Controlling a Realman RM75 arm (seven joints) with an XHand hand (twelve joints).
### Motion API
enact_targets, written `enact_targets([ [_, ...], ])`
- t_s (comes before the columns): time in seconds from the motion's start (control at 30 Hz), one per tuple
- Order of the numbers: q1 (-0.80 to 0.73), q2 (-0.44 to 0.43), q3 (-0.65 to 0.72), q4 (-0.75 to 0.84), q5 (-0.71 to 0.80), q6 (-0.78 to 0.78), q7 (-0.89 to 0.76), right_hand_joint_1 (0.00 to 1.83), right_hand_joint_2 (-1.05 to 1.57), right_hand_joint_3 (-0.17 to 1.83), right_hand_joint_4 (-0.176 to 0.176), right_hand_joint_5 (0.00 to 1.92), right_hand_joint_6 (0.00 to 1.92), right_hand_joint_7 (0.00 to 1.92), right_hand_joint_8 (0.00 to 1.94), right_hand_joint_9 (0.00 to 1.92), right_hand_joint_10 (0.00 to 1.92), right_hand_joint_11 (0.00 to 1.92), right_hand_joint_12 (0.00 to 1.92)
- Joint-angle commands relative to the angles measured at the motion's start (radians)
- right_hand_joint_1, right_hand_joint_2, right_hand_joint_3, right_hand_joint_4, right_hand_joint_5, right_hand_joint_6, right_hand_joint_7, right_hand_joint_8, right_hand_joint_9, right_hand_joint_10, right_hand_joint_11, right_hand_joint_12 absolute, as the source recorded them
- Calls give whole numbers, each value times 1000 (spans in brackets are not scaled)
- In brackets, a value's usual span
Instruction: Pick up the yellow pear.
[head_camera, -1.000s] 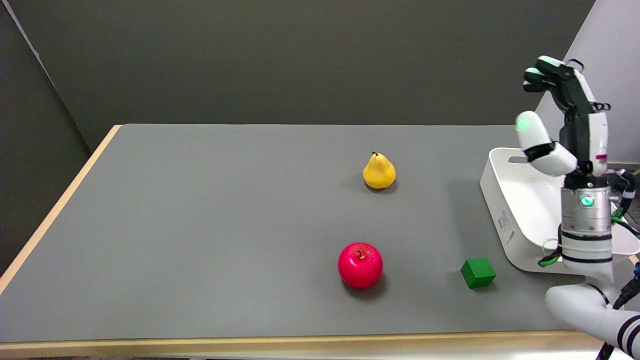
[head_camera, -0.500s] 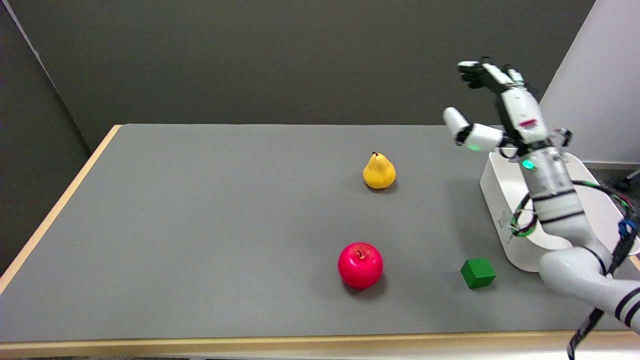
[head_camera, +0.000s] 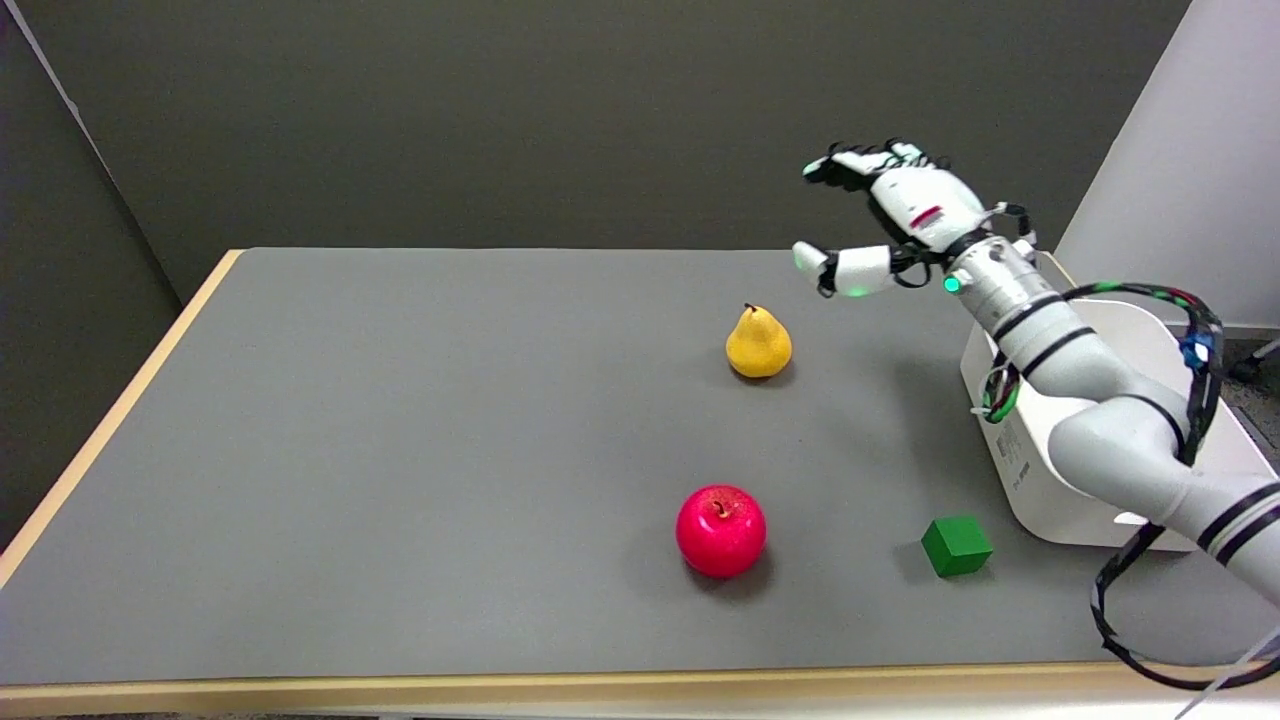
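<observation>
Since the earlier frames, the right hand (head_camera: 890, 215) has swung left toward the yellow pear (head_camera: 758, 343). It hovers up and right of the pear, fingers spread, grasping nothing. The pear stands upright on the desk (head_camera: 400, 450).

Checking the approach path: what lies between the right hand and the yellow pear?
Nothing: the head view shows only bare grey tabletop between the open right hand and the yellow pear.

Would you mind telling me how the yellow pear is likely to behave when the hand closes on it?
The yellow pear stands upright on a rounded base, so a sideways nudge would probably tip it and let it roll. Its smooth skin narrows toward the stem, so fingers might slide upward. It looks rigid. The right hand is open above and to its right.
</observation>
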Motion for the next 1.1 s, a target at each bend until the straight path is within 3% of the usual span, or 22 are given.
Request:
enact_targets([
  [0.03,120,58,-136,31,36,-386,-126,381,595,848,33,294,526,380,397,262,838,76,1265],
  [0.33,124,51,-173,11,46,-381,-125,371,596,851,32,293,524,379,392,260,830,87,1270],
  [0.73,219,-22,-276,-115,47,-359,-125,361,592,854,30,286,511,376,384,262,820,97,1277],
  [1.1,275,-63,-319,-215,47,-356,-125,304,516,884,-15,181,406,180,290,104,621,66,1262],
])
